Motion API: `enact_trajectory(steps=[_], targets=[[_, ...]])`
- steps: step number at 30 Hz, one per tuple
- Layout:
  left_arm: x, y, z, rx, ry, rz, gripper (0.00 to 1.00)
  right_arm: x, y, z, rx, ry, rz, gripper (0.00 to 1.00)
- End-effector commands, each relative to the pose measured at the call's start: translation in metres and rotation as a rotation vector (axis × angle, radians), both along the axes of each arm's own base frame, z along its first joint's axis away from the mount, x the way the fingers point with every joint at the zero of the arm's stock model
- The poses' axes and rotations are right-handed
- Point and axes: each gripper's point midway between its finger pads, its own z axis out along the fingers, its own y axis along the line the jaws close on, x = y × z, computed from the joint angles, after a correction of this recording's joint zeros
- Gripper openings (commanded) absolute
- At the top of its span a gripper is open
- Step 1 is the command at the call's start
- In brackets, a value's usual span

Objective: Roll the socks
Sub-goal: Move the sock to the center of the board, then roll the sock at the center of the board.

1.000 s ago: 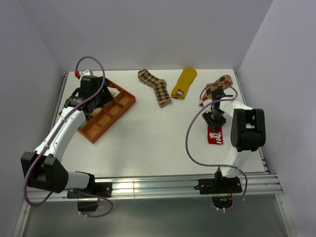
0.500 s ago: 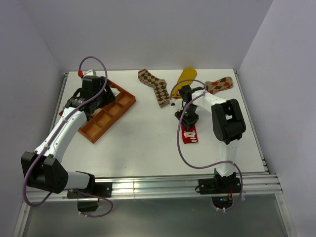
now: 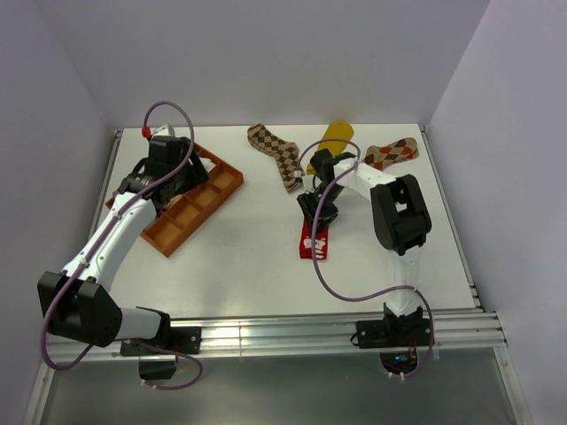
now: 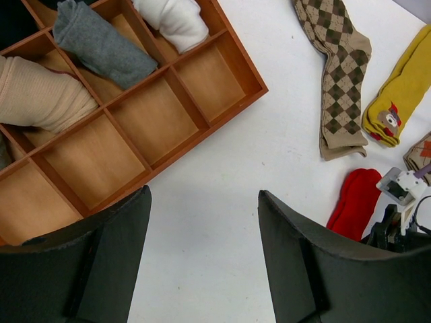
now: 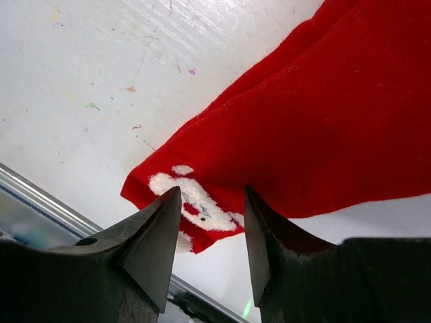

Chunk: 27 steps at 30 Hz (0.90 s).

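The red sock with a white picture (image 3: pixel 312 241) lies flat near the table's middle, and it fills the right wrist view (image 5: pixel 303 134). My right gripper (image 3: pixel 314 211) hovers over its upper end, jaws a little apart, with the sock's picture showing between them (image 5: pixel 212 192). My left gripper (image 3: pixel 180 180) is open and empty over the orange tray (image 4: pixel 203 195). One brown argyle sock (image 3: pixel 282 158), the mustard yellow sock (image 3: pixel 332 140) and a second argyle sock (image 3: pixel 392 152) lie flat at the back.
The orange compartment tray (image 3: pixel 190 202) stands at the back left. It holds rolled grey (image 4: pixel 101 44), white (image 4: pixel 175 20) and taupe (image 4: pixel 37 94) socks. The metal rail at the table's front edge (image 5: pixel 40 195) shows in the right wrist view.
My right gripper has swept left from the right side to the table's middle, and the red sock has moved left with it. The left arm has barely moved.
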Motion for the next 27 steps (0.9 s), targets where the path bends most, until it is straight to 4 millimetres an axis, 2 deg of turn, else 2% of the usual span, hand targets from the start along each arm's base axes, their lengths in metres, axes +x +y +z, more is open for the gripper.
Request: enact_trajectory(steps=[1, 3, 5, 6, 7, 8, 9, 10, 12, 13, 18, 19, 23, 27], targets=[[0.004, -0.008, 0.021, -0.009, -0.057, -0.036, 0.7, 0.014, 0.005, 0.034, 0.044, -0.122, -0.009, 0.5], [0.005, -0.009, 0.02, -0.005, -0.051, -0.042, 0.7, 0.017, 0.0, 0.054, 0.049, -0.204, 0.026, 0.5], [0.007, -0.011, 0.024, 0.003, -0.06, -0.045, 0.7, 0.019, -0.005, 0.065, 0.052, -0.287, 0.064, 0.51], [0.007, -0.011, 0.026, 0.004, -0.062, -0.046, 0.7, 0.023, -0.012, 0.082, 0.041, -0.386, 0.111, 0.51], [0.008, -0.011, 0.029, 0.003, -0.071, -0.047, 0.7, 0.014, -0.02, 0.076, 0.023, -0.401, 0.148, 0.51], [0.008, -0.013, 0.032, 0.0, -0.08, -0.059, 0.7, 0.017, -0.023, 0.077, 0.018, -0.458, 0.181, 0.52], [0.008, -0.016, 0.035, -0.005, -0.091, -0.069, 0.7, 0.018, -0.031, 0.089, 0.001, -0.549, 0.243, 0.53], [0.009, -0.018, 0.038, -0.011, -0.105, -0.076, 0.7, 0.005, -0.037, 0.075, -0.01, -0.537, 0.28, 0.54], [0.009, -0.019, 0.046, -0.02, -0.129, -0.075, 0.71, 0.0, -0.044, 0.072, -0.019, -0.599, 0.368, 0.56], [0.01, -0.019, 0.05, -0.024, -0.139, -0.071, 0.71, -0.012, -0.048, 0.066, -0.011, -0.602, 0.393, 0.56], [0.014, -0.016, 0.064, -0.03, -0.171, -0.048, 0.7, -0.03, -0.049, 0.056, 0.02, -0.728, 0.542, 0.61], [0.014, -0.017, 0.066, -0.03, -0.174, -0.048, 0.7, -0.04, -0.049, 0.051, 0.032, -0.738, 0.562, 0.62], [0.011, -0.012, 0.071, -0.023, -0.186, -0.029, 0.7, -0.048, -0.044, 0.045, 0.058, -0.783, 0.622, 0.67], [0.01, -0.011, 0.07, -0.023, -0.185, -0.024, 0.71, -0.054, -0.035, 0.04, 0.064, -0.774, 0.655, 0.68]])
